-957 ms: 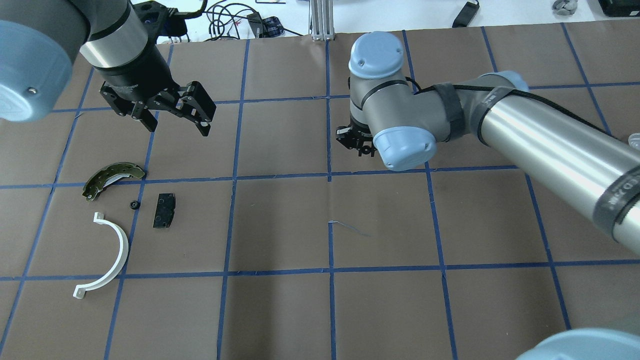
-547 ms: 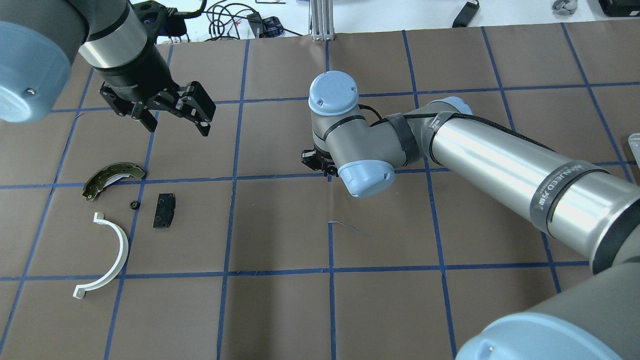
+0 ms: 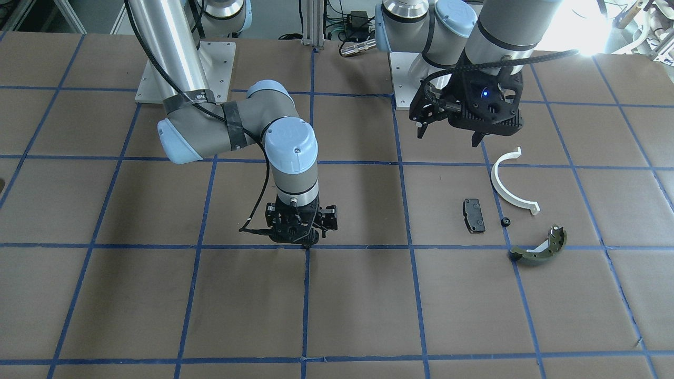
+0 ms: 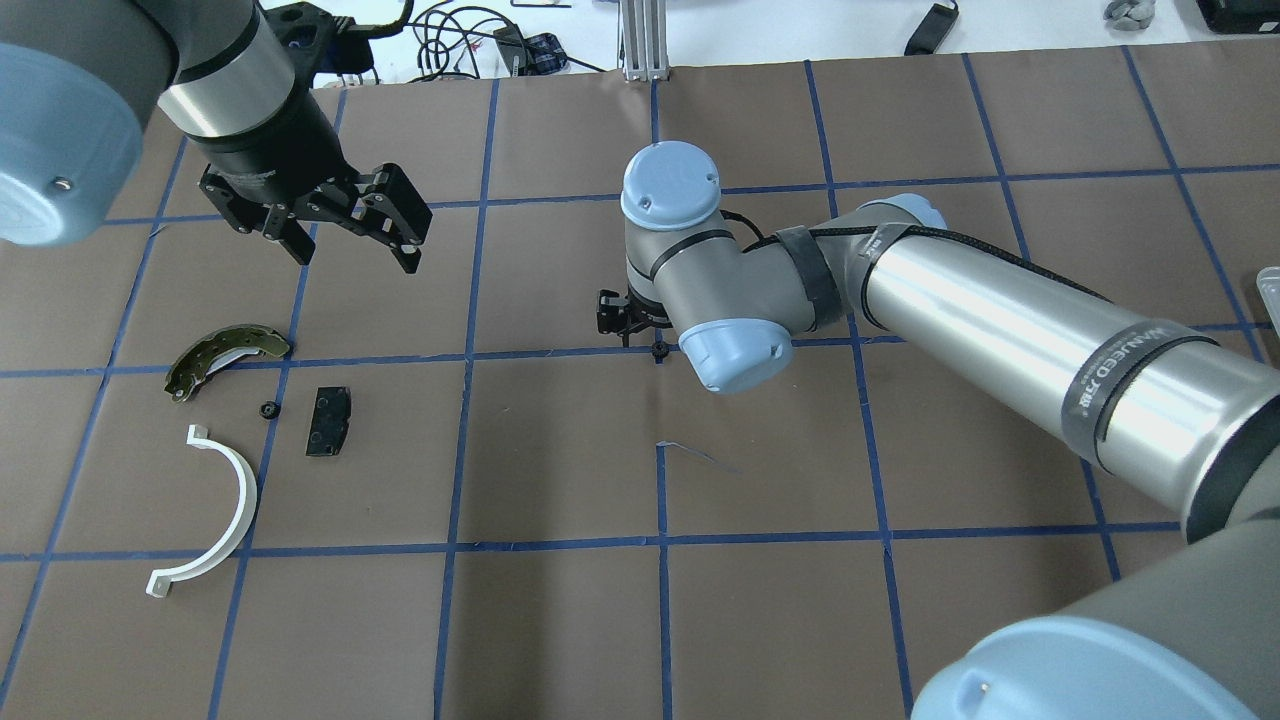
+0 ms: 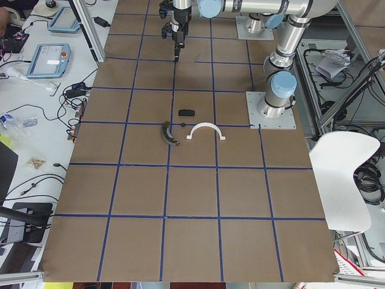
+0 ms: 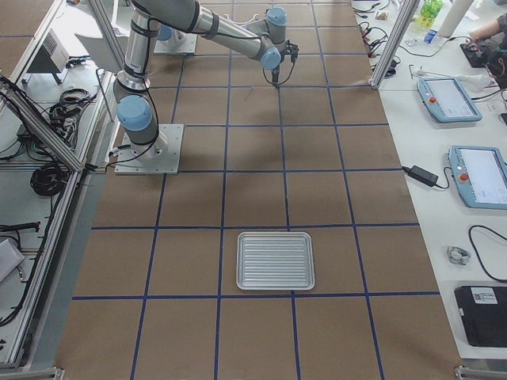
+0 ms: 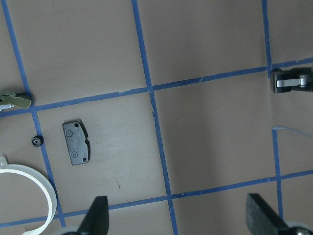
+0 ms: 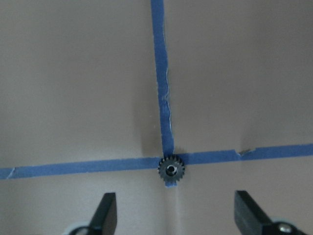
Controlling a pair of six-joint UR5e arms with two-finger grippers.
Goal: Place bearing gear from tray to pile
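A small black bearing gear (image 8: 171,170) lies flat on a blue tape crossing at the table's middle (image 4: 658,351). My right gripper (image 8: 178,213) is open just above it, with a finger on each side and touching nothing; it also shows in the overhead view (image 4: 632,328). The pile sits at the table's left: an olive brake shoe (image 4: 225,355), a black pad (image 4: 328,421), a white half-ring (image 4: 225,510) and a second small black gear (image 4: 268,409). My left gripper (image 4: 355,255) hangs open and empty above and behind the pile.
The ribbed metal tray (image 6: 276,260) stands far off on the right side of the table, with nothing showing in it. The brown table cover carries a grid of blue tape lines. Cables and devices lie beyond the far edge.
The right arm swung left from right of centre to the table's middle. The gear now lies on the tape crossing between open fingers. The left arm has not moved.
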